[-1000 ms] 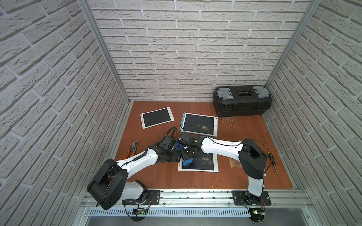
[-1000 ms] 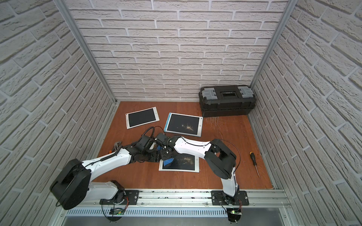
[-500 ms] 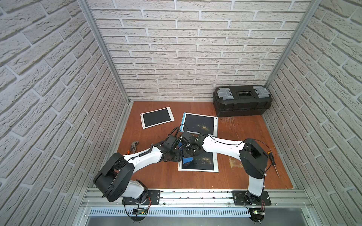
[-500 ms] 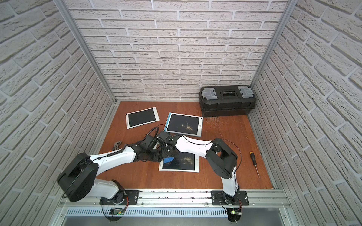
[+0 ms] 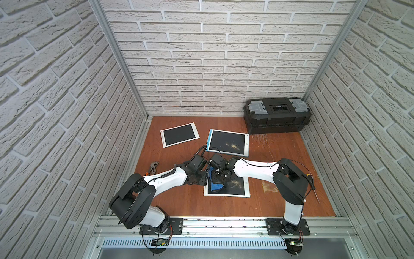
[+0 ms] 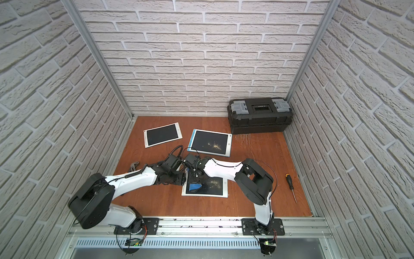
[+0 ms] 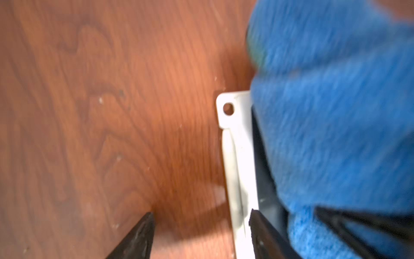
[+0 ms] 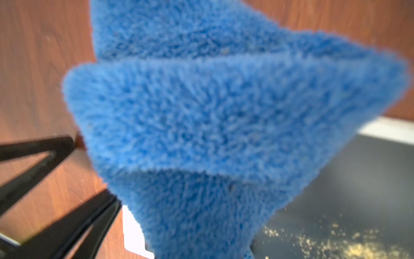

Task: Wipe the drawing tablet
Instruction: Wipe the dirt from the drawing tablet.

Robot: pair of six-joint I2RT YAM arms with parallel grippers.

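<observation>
The drawing tablet lies near the table's front, white-framed, with a dark screen and tan crumbs scattered on it. A fluffy blue cloth hangs over the tablet's left part from my right gripper, which is shut on it; the cloth hides the fingertips. My left gripper is open at the tablet's left edge. One finger is over the white frame, the other over bare wood. The cloth is just beside it.
Two more tablets lie further back: a white one and a blue-edged one with crumbs. A black toolbox stands at the back right. A wrench lies left and a screwdriver right. The two wrists are close together.
My left arm has reached right to the tablet's left edge and its jaws have narrowed somewhat. The right gripper has stayed over the tablet with the cloth.
</observation>
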